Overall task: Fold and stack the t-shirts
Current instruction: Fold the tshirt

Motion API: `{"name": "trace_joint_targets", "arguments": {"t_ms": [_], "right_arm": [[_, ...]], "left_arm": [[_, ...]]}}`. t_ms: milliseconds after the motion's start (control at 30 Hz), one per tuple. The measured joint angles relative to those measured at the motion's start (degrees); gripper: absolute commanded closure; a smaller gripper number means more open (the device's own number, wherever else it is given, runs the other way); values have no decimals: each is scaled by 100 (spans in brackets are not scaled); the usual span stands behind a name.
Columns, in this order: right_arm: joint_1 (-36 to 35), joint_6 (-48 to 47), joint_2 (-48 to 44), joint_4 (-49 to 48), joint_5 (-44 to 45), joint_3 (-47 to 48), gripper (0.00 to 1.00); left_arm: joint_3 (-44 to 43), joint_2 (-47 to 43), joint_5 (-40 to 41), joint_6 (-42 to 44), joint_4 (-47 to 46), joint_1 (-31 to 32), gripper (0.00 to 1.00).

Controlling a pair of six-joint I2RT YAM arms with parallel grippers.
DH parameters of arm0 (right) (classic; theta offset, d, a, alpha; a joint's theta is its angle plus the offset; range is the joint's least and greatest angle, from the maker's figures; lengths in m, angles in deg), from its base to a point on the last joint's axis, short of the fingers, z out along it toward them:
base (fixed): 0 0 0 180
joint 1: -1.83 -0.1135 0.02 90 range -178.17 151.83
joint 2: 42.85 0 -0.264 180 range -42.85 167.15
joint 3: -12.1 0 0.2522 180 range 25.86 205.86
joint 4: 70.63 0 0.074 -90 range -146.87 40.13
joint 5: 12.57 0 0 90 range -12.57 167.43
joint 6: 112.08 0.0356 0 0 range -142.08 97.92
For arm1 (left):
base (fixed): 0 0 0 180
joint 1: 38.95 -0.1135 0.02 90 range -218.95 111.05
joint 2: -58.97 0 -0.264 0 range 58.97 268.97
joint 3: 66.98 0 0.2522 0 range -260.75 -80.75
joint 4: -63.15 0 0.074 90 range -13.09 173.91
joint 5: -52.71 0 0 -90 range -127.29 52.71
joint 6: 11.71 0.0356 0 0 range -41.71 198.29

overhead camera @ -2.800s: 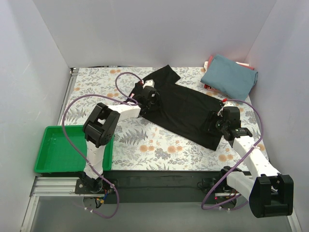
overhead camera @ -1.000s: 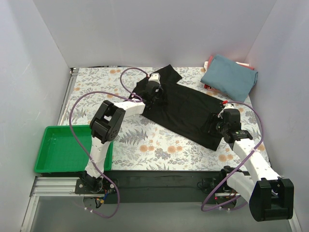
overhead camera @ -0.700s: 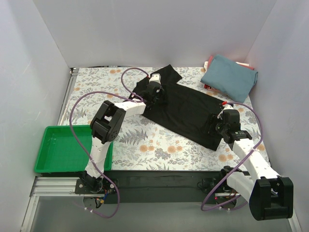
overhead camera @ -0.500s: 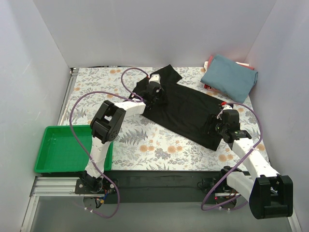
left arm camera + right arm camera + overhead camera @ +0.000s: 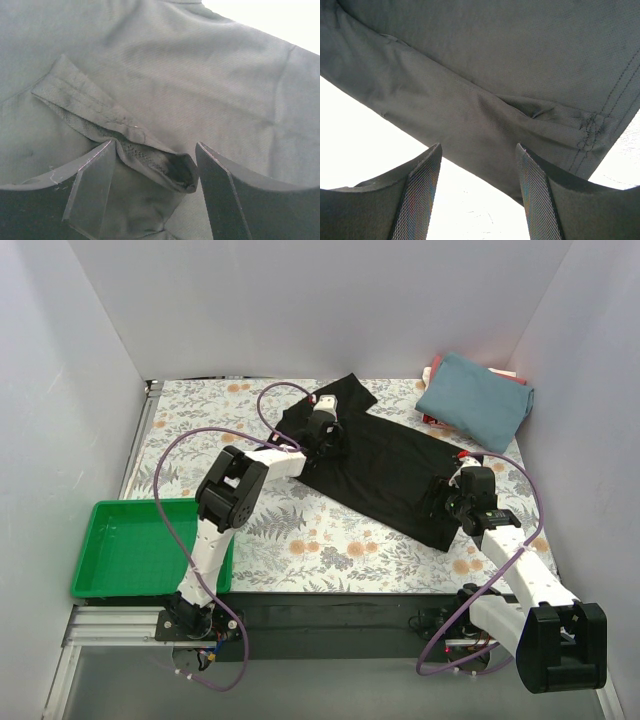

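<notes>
The left gripper [image 5: 155,172] has its fingers [image 5: 90,185] spread. A rolled, stitched fold of the black t-shirt [image 5: 200,85] lies in the gap between them, its one end against the tip of the finger on the right of that view. Nothing is clamped.

The right gripper [image 5: 477,167] also has its fingers [image 5: 420,195] held apart. The shirt's edge, with a puckered seam corner, lies just past the tips, and pale table surface shows between them.

From the top camera, the left gripper [image 5: 325,435] sits low over the far-left part of the black t-shirt [image 5: 385,465]. The right gripper [image 5: 447,502] is at the shirt's near-right corner. The shirt lies spread out flat and set diagonally on the floral-patterned table [image 5: 300,535].

At the far right corner a folded teal-blue t-shirt [image 5: 475,395] rests on top of red cloth [image 5: 432,370], of which only the edges show. This stack is apart from the black shirt.

A green tray [image 5: 130,552] sits at the near left edge, beside the left arm's base.
</notes>
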Motion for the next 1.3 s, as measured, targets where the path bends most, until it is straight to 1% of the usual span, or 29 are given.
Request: {"name": "trace_joint_targets", "arguments": {"t_ms": [467, 900, 1000, 1133, 1300], "right_arm": [[-2, 87, 20, -44, -48, -109, 33], [-42, 122, 35, -85, -44, -179, 33], [-74, 122, 35, -114, -24, -179, 34], [-166, 116, 33, -153, 33, -179, 34], [-291, 98, 103, -212, 90, -160, 34]], "left_arm": [[-439, 369, -411, 284, -407, 2, 36], [-717, 310, -949, 334, -717, 79, 36], [-297, 22, -848, 337, -881, 96, 35], [234, -380, -634, 282, -861, 33, 34], [1040, -798, -575, -4, -944, -433, 33]]}}
